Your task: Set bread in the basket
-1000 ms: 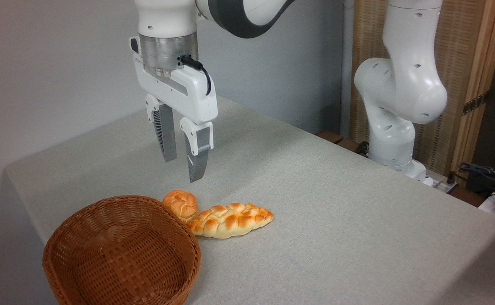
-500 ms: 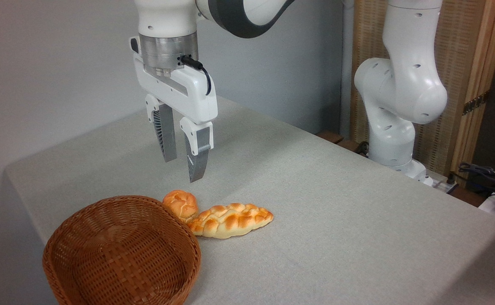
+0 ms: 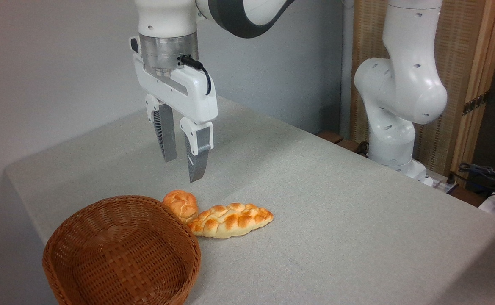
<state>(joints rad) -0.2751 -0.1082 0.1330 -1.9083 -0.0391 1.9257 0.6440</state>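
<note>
The bread (image 3: 181, 204), a small round golden bun with pale cracks, lies on the grey table against the far rim of the basket (image 3: 120, 250). The basket is an oval reddish-brown wicker one at the front left, with nothing inside it. My gripper (image 3: 183, 170) hangs above the table, a little above and behind the bun, pointing down. Its two fingers stand apart with nothing between them. It touches neither bun nor basket.
A longer braided loaf (image 3: 230, 220) lies right of the bun, touching it. The arm's white base (image 3: 393, 144) stands at the table's far right edge. Cables (image 3: 484, 173) lie beyond it. The table's left edge (image 3: 18, 203) runs close to the basket.
</note>
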